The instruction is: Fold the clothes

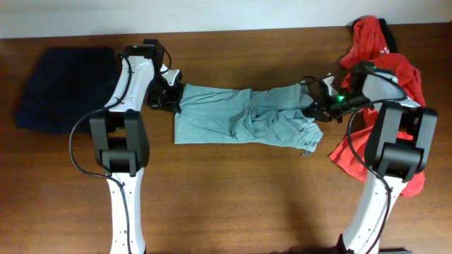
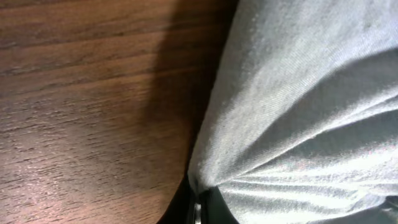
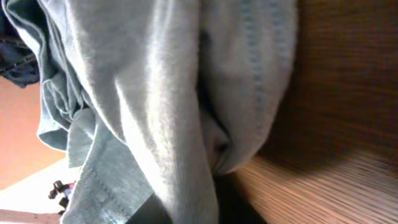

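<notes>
Overhead view: the pale blue-grey T-shirt (image 1: 240, 116) is lying crosswise at the middle of the table (image 1: 233, 204), narrowed into a long band that is flat towards the robot's left end and rumpled towards the right. The left gripper (image 1: 169, 99) is sitting at the band's left end with its jaws closed on the cloth; in the left wrist view the fabric is gathering into a pinch at the lower edge, where the dark fingers are just showing. The right gripper (image 1: 319, 106) is sitting at the rumpled right end with its jaws likewise closed, and in the right wrist view the folds are puckering towards one spot, which suggests a hold on the T-shirt there. The orange-red shirt (image 1: 395, 70) is lying heaped at the far right, partly under the right arm, and the dark navy garment (image 1: 63, 88) is lying well apart at the far left; neither is being gripped. The step in hand appears to be the taking of both ends ahead of a crosswise fold. The next move is calling for a lift by the right arm while the left holds its end in place, enough tension to smooth the rumpled part, and one end carried over to meet the other squarely; how many layers the right pinch is holding cannot be told.
</notes>
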Motion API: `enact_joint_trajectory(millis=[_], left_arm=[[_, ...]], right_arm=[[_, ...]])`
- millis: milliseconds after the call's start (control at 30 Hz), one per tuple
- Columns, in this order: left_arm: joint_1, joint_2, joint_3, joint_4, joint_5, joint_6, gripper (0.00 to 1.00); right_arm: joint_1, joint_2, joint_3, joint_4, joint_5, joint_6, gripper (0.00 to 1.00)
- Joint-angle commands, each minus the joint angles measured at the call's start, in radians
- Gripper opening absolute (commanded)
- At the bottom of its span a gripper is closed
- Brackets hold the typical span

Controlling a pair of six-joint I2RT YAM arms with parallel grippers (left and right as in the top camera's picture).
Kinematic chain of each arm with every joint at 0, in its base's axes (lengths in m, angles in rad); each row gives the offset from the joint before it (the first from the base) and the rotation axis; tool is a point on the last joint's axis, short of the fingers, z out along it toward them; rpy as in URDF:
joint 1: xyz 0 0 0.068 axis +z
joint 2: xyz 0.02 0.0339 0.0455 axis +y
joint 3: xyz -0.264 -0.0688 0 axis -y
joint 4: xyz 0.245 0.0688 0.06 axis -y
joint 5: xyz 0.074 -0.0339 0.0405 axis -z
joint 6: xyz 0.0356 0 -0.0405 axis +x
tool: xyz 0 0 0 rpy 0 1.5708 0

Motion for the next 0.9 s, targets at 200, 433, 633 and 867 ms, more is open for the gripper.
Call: enact_joint_trajectory(millis=[200, 433, 633, 867], left_arm=[[-0.020, 0.034, -0.026, 0.034, -0.108, 0.015, 0.01], [-0.039, 0.034, -0.026, 0.051, -0.108, 0.015, 0.01], [-0.057, 0.034, -0.026, 0.060, -0.108, 0.015, 0.01], [-0.072, 0.034, -0.026, 0.067, -0.108, 0.016, 0.01]], right_arm=[[0.134, -0.211, 0.045, -0.025, -0.024, 0.010, 0.04], [0.281, -0.275, 0.047, 0.051, 0.003, 0.111, 0.04], [0.411, -0.274, 0.047, 0.139, 0.102, 0.225, 0.04], [0.534, -0.274, 0.047, 0.227, 0.176, 0.301, 0.04]])
